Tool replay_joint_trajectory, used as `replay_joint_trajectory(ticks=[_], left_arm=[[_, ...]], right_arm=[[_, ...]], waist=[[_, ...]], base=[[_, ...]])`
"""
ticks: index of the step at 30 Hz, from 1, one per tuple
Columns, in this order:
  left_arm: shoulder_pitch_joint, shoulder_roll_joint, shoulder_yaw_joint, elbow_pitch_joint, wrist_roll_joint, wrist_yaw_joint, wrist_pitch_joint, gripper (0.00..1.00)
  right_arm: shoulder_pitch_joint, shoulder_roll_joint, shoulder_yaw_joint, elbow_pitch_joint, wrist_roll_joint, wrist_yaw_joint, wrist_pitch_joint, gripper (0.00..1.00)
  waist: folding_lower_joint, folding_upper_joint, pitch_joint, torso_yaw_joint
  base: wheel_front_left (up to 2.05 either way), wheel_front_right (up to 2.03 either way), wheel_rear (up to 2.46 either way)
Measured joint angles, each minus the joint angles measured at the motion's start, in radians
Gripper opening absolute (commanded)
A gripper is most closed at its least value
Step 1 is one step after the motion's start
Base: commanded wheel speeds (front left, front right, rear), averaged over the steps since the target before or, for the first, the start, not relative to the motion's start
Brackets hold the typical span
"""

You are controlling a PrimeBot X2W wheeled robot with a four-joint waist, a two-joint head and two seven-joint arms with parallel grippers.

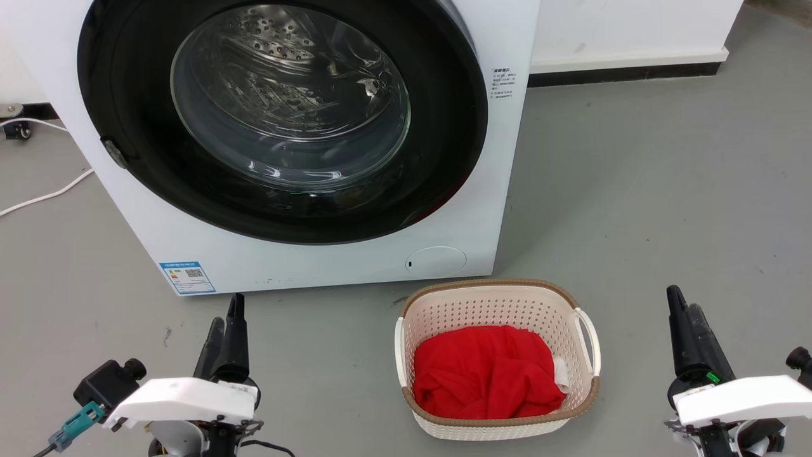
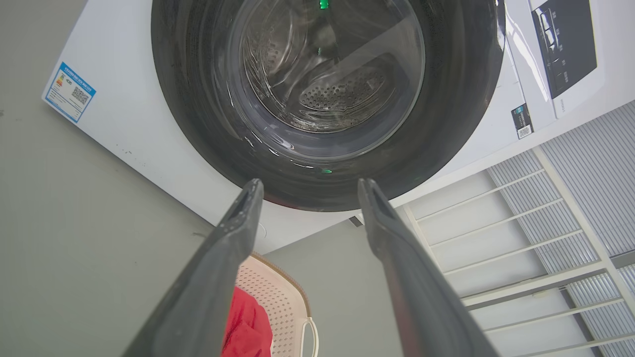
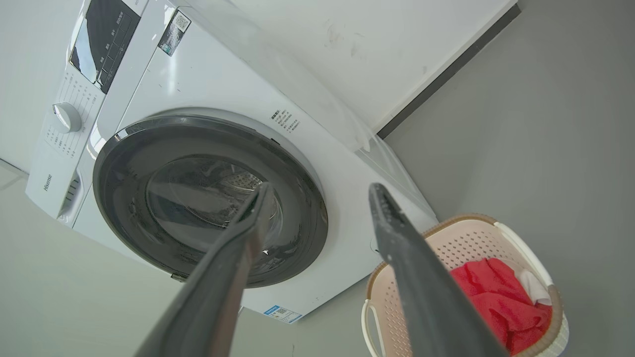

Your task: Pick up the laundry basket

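Grey floor [image 1: 666, 190], smooth, with a white wall [image 1: 634, 25] and dark skirting [image 1: 628, 71] at the far right. White washing machine [image 1: 158, 222] stands far, left of centre; round dark door [image 1: 285, 114] closed, steel drum visible through the glass. White cable [image 1: 44, 197] trails over the floor at the far left. Laundry basket [image 1: 488, 298] sits upright on the floor just near of the machine's right front corner, close to it; cannot tell if they touch. Cream perforated walls, brown rim, a white loop handle [image 1: 590, 343] on each side. Inside lies a crumpled red cloth [image 1: 488, 371], with a bit of white fabric [image 1: 561, 374] against the right wall. Left gripper [image 1: 227, 311] hovers at near left, well apart from the basket; its wrist view shows the fingers spread with nothing between them. Right gripper [image 1: 684, 301] at near right, closer to the basket yet clear of it, fingers likewise spread and empty. Basket lies between the two.
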Motion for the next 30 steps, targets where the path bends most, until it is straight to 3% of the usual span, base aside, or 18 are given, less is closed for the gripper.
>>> replay_joint_trajectory(ticks=[30], left_arm=[[0.022,0.009,-0.06,-0.061,0.429,0.039,-0.092,1.0]], right_arm=[[0.044,0.0,0.002,-0.102,-0.444,0.0,-0.093,1.0]], waist=[[0.0,0.0,0.004,-0.003]], base=[[0.0,0.0,0.0]])
